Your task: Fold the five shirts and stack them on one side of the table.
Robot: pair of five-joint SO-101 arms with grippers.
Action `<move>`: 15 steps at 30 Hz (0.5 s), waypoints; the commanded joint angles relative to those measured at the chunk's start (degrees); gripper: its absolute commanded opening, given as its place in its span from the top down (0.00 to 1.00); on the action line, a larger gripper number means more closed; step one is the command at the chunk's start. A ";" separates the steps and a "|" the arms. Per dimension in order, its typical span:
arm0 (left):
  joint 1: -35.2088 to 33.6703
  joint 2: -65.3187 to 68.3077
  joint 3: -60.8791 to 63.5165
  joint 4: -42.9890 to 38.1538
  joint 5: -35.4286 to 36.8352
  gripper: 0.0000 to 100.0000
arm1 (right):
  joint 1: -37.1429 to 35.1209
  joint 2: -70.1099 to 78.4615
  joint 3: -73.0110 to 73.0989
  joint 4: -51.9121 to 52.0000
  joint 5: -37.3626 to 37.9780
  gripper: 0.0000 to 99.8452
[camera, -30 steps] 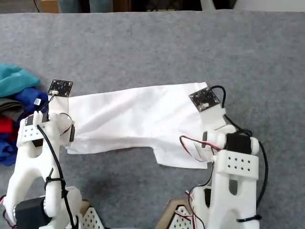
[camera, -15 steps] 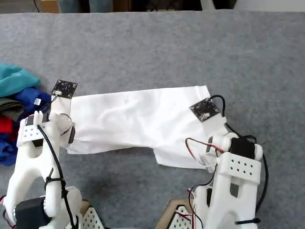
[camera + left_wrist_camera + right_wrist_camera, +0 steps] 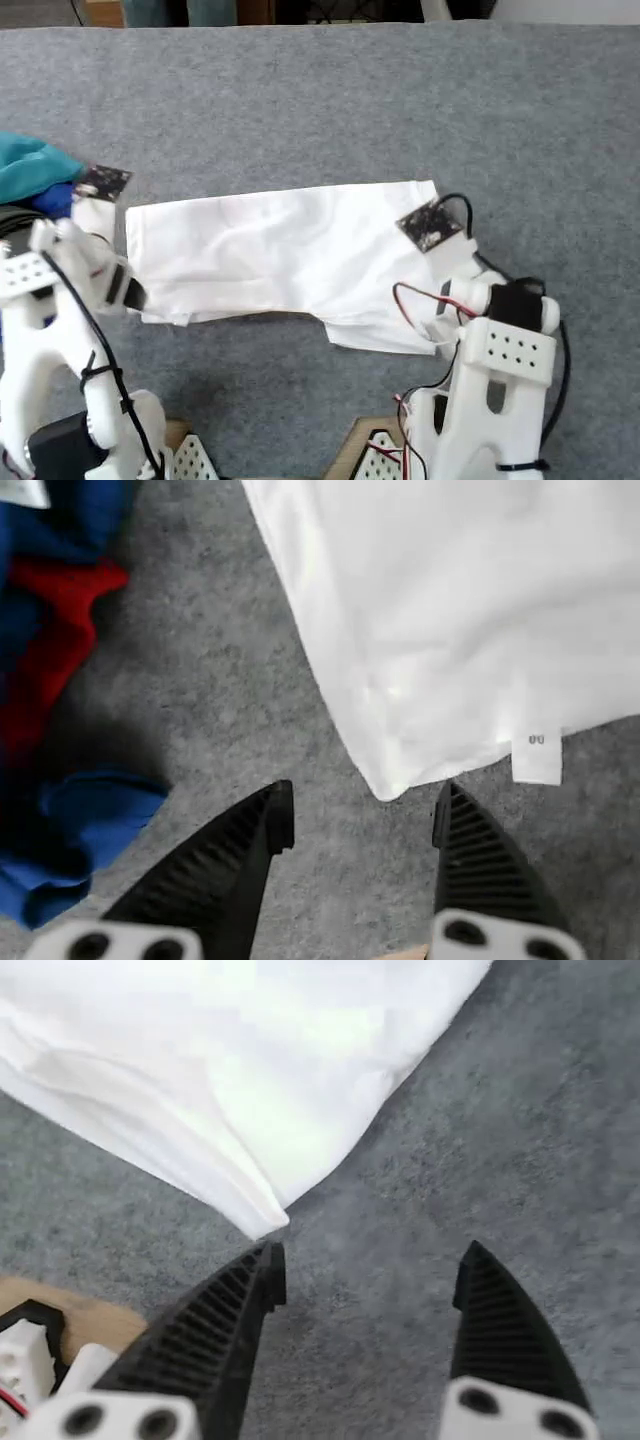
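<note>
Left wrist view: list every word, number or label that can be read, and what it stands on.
On the small white fabric tag at the edge of the white cloth shirt: a short dark print, too small to read.
Nothing else legible.

Far half of the table [image 3: 400, 80]: bare grey surface, open to passage from side to side. Centre: white shirt [image 3: 280, 250] lies flat across the working area. Left edge: pile of clothes [image 3: 25, 180] blocks approach; a narrow grey strip separates it from the shirt. Left gripper [image 3: 362, 800] hangs in that strip, jaws apart, just off the shirt's corner. Right gripper [image 3: 372, 1255], jaws apart, stands over bare surface beside the shirt's near corner. The table's right side is open grey surface.
</note>
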 commanded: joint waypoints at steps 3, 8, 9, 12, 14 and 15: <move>-0.66 -1.05 -18.59 7.21 3.08 0.93 | -8.97 3.38 -11.12 0.70 -6.33 0.99; 6.20 -0.97 -14.02 -2.99 16.88 0.97 | -22.33 17.27 -13.67 -4.31 -14.15 0.98; 7.52 -0.97 -11.47 -6.95 19.96 0.97 | -24.18 20.53 -14.11 -6.33 -15.38 0.98; 10.68 -0.97 -2.15 -20.75 27.60 0.97 | -28.57 29.93 -16.31 -8.70 -17.76 0.99; 11.74 -0.97 4.53 -31.03 31.21 0.97 | -29.89 34.95 -17.63 -8.88 -18.11 0.99; 12.00 -0.97 7.96 -36.40 32.62 0.97 | -30.33 36.88 -17.80 -8.79 -17.93 0.99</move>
